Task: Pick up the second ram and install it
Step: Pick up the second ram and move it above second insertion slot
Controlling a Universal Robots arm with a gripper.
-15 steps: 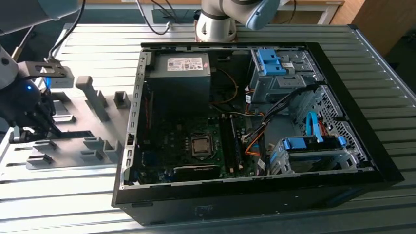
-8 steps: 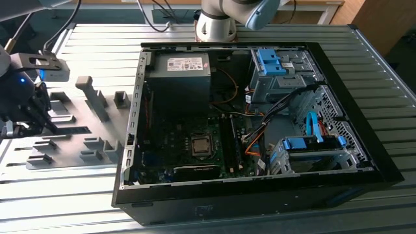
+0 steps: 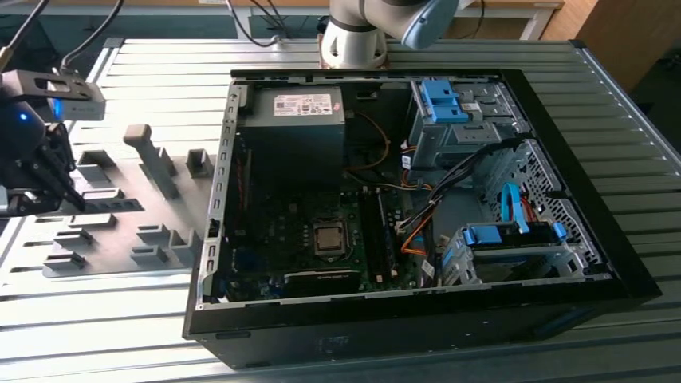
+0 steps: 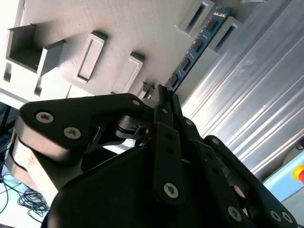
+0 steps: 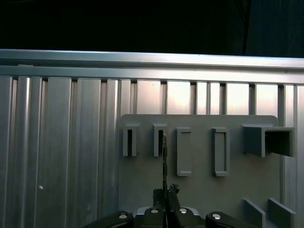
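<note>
— Starting at the exterior view's left: where's the claw (image 3: 45,187)?

— I've got it hanging over the left edge of the grey holder plate (image 3: 117,239) on the slatted worktop (image 3: 96,319). It's well apart from the open computer case (image 3: 426,331) to the right. What it grips is too small to tell from out there.

— And up close?

— In both wrist views its fingers (image 4: 166,137) are pinched nearly together on the near end of the second ram (image 4: 196,46). The second wrist view gives me its flat face: a long blue-green strip with a row of black chips, running away past the slotted blocks (image 4: 202,16). In the first wrist view I see it edge-on, a thin dark line reaching one of those blocks. Whether it's clear of the holder, I can't tell.
</note>
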